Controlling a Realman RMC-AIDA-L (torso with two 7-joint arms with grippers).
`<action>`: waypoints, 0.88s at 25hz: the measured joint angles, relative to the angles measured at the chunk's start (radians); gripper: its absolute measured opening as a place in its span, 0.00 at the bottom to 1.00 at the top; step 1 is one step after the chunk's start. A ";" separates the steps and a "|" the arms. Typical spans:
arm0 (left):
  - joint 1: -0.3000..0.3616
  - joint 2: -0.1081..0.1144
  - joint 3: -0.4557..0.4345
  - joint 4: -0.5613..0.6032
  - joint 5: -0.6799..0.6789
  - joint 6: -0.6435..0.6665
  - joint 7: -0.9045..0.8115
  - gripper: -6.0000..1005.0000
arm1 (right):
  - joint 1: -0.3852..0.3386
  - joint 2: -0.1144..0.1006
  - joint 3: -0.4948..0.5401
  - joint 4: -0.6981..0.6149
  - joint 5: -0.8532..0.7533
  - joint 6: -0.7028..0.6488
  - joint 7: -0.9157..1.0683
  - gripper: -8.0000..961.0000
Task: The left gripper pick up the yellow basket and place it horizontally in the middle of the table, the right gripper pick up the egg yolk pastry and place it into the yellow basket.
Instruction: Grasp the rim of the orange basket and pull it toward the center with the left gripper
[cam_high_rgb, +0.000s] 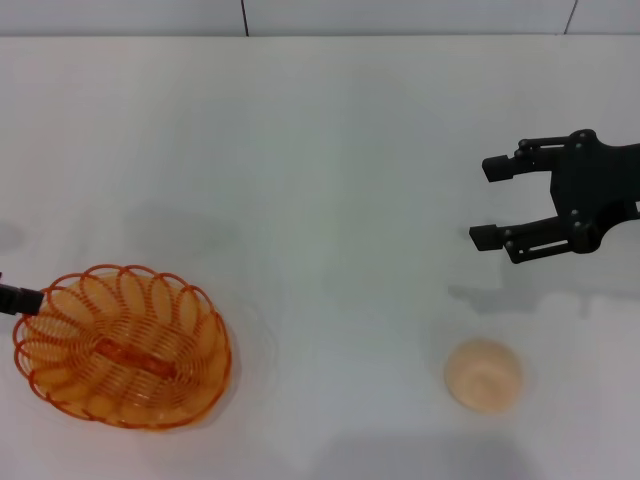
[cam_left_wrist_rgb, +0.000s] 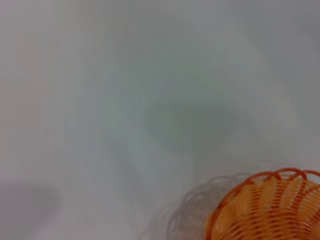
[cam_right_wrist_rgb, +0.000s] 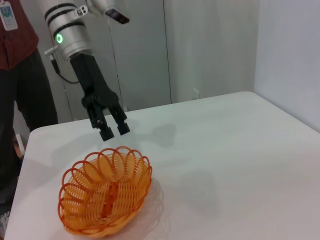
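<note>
The yellow basket (cam_high_rgb: 122, 347) sits upright on the white table at the near left; it also shows in the left wrist view (cam_left_wrist_rgb: 270, 210) and the right wrist view (cam_right_wrist_rgb: 106, 194). My left gripper (cam_high_rgb: 14, 292) is at the left edge of the head view, just beside the basket's rim. In the right wrist view the left gripper (cam_right_wrist_rgb: 114, 131) hangs over the table just beyond the rim, fingers wide apart and empty. The egg yolk pastry (cam_high_rgb: 484, 374) lies on the table at the near right. My right gripper (cam_high_rgb: 482, 203) is open and empty, above the table beyond the pastry.
The white table (cam_high_rgb: 320, 150) runs back to a wall. In the right wrist view a person (cam_right_wrist_rgb: 20, 75) stands past the table's far side beside the left arm, and the table's edge (cam_right_wrist_rgb: 280, 105) runs along a white wall.
</note>
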 joint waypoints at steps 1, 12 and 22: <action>-0.003 -0.003 0.001 -0.015 0.006 -0.008 0.004 0.80 | 0.000 0.000 0.000 0.000 0.001 0.000 0.000 0.85; -0.004 -0.024 0.006 -0.087 0.050 -0.043 0.019 0.78 | -0.001 0.002 0.001 0.003 0.012 0.000 0.000 0.85; -0.029 -0.024 0.017 -0.118 0.085 -0.045 0.019 0.77 | 0.000 0.002 0.001 0.012 0.012 0.000 0.000 0.85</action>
